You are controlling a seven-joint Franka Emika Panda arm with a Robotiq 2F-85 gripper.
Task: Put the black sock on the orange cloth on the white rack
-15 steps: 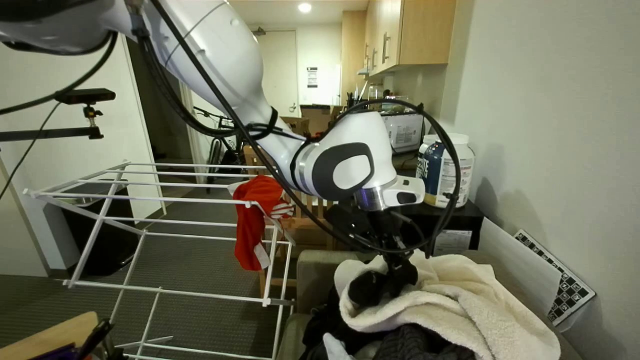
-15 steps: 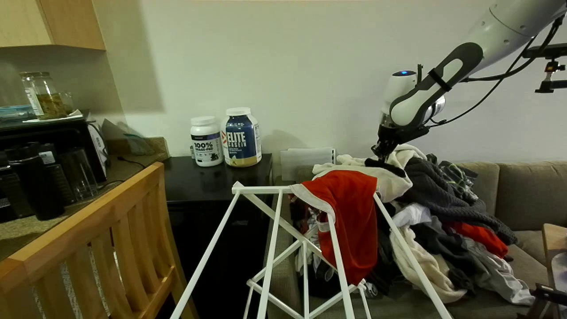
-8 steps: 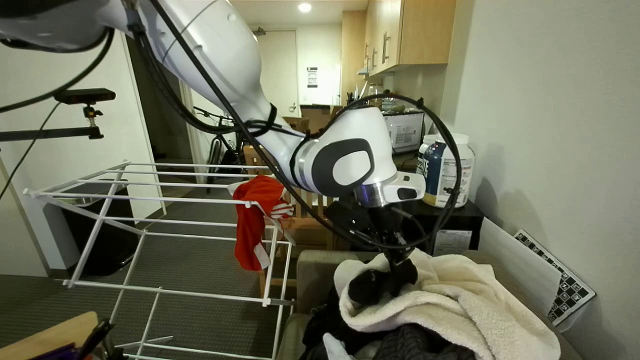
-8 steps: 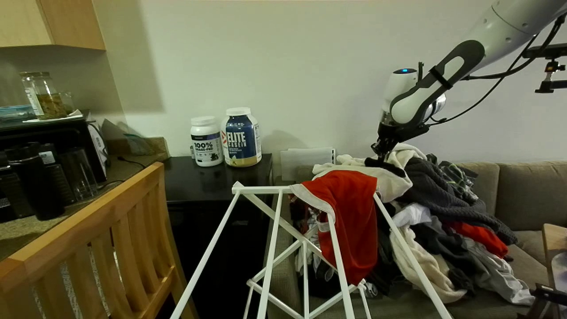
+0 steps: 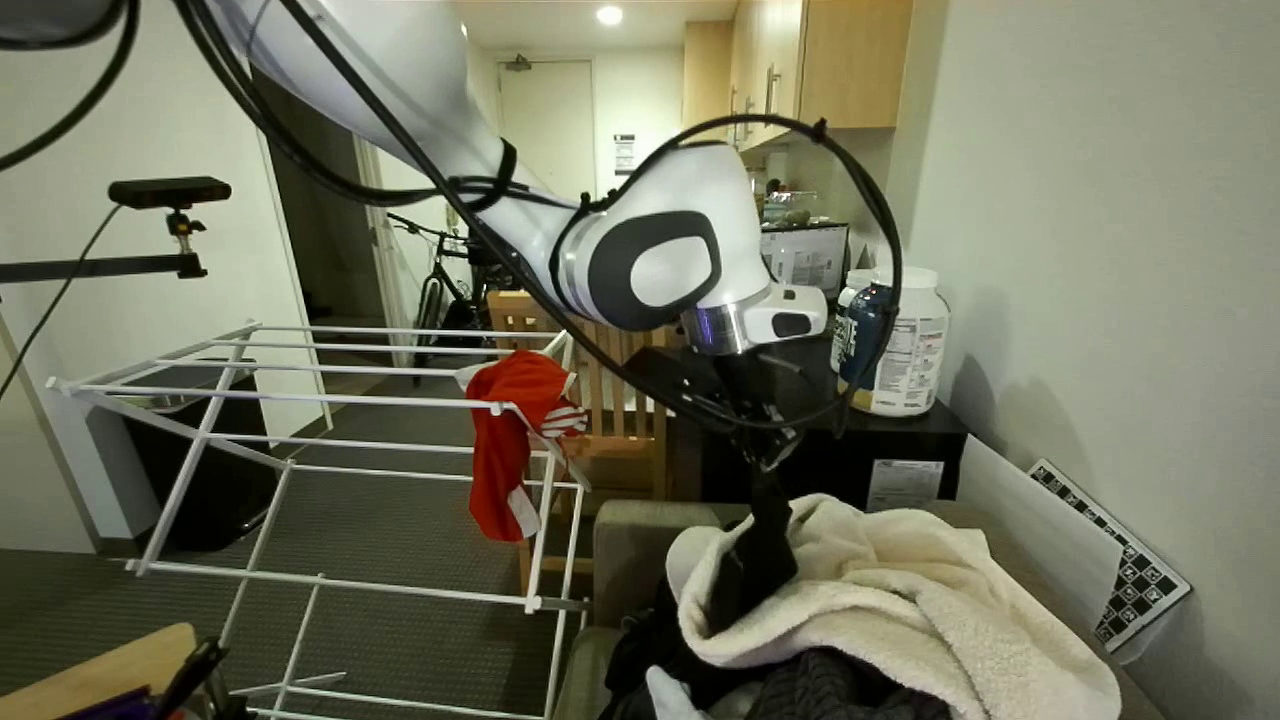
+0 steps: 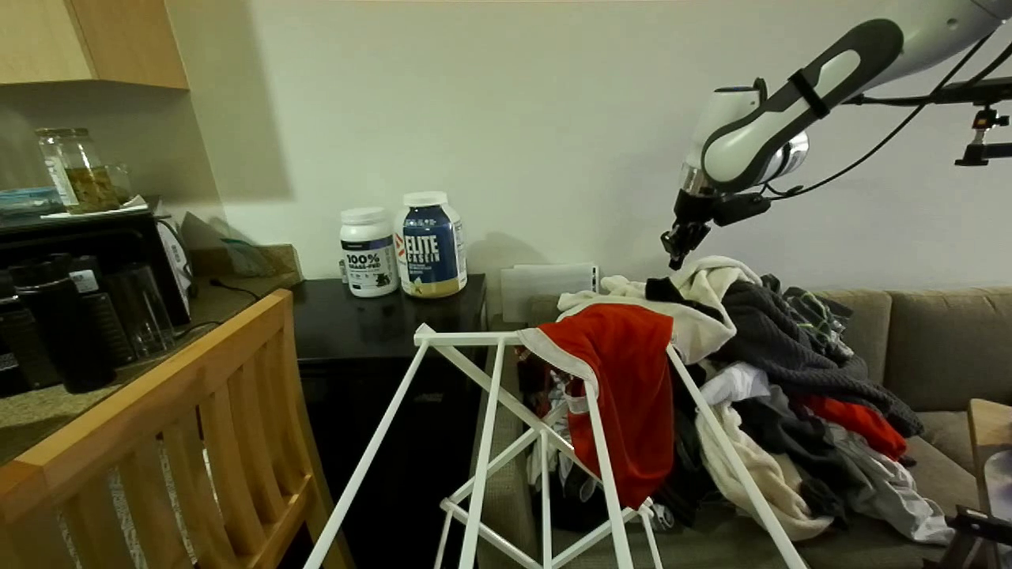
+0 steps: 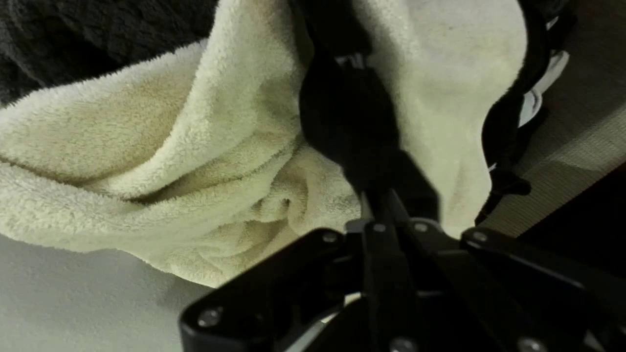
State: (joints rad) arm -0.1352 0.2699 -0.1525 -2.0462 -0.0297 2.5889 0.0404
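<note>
In an exterior view, a blue-and-white tub [image 6: 432, 253] lettered "ELITE" and a white tub [image 6: 369, 253] reading "100%" stood along the back edge of a black desk [image 6: 332, 336]. Past the desk's right edge, nearer the camera, the orange cloth [image 6: 628, 379], bordered in pale trim, draped over the top of the white rack [image 6: 466, 339]. Open room lay between the rack and the claw [image 5: 767, 463], which was clamped on the black sock [image 7: 349, 112]. In the wrist view the sock looked limp and elongated, with a small pale patch, trailing down onto a cream towel [image 7: 234, 117].
</note>
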